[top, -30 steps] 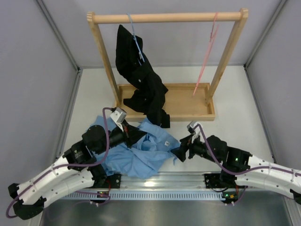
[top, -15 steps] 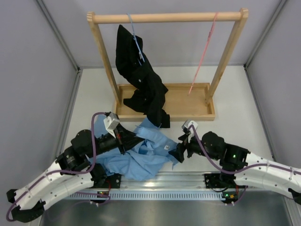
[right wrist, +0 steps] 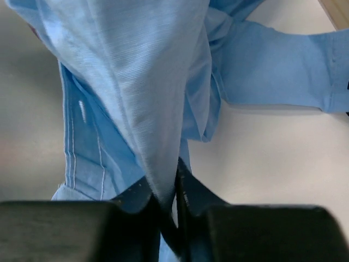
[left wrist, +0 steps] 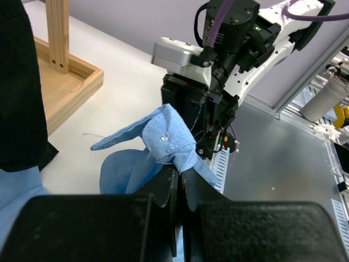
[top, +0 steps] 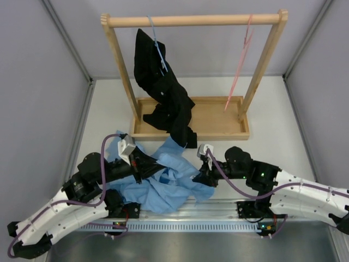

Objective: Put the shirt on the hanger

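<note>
The left gripper (left wrist: pixel 179 173) has its jaws pressed together on a fold of the shirt (top: pixel 166 188), a stitched corner of the cloth standing just above the fingertips; the right gripper (right wrist: pixel 166 188) seems likewise pinched tight on a hanging fold, though cloth fills most of its wrist view. The shirt lies crumpled on the table (top: pixel 283 136) between the two arms; the hanger (top: pixel 238 66) hangs at the right end of the wooden rack (top: pixel 191 21), well apart from it.
</note>
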Controlling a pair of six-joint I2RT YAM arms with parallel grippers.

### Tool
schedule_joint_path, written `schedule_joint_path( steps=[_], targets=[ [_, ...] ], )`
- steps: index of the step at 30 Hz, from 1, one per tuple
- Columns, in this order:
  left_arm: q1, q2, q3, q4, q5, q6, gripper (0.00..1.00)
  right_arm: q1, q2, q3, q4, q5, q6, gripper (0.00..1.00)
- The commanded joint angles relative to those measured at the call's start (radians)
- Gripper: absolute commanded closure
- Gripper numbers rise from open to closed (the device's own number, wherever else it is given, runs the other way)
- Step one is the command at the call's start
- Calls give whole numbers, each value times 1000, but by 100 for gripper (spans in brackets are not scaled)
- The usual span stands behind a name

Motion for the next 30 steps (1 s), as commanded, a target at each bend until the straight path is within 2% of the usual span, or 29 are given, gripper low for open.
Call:
schedule_joint_path(
  steps=[1,2,4,5,6,7,8,13,18,21,25,26,27,30],
  targets=[
    [-1,-21,12,63,-54,14,100,-9,-37,15,61,-46,2,92],
    [-3,-23,12,57,-75,14,100,-11,-58,16,58,-30,6,98],
    [-3,-21,17,34,-153,12,100,-11,-78,33,23,52,23,100],
    [-3,-11,18,25,-180,11,91,-11,-94,45,5,81,28,100],
    [-3,-6,21,14,-225,8,74,-11,-97,77,-21,129,31,100],
    [-3,0,24,-6,-250,4,52,-11,-98,97,-87,157,36,100],
    [-3,17,26,-15,-269,3,2,-11,-95,117,-127,204,39,100],
    [-3,94,104,-92,-364,12,2,-11,-83,275,-371,376,69,100],
    [-1,199,257,-167,-361,76,2,-5,-43,402,-594,453,57,100],
    [-3,328,401,-246,-385,134,2,4,-16,465,-673,462,34,100],
    [-1,486,552,-314,-421,219,2,41,9,509,-707,343,-44,100],
    [-3,505,566,-313,-392,240,2,49,9,522,-712,323,-52,100],
    [-3,523,599,-314,-276,279,2,61,11,529,-724,321,-68,100],
    [-1,594,657,-314,-86,332,2,78,20,568,-773,286,-92,100]
  ],
)
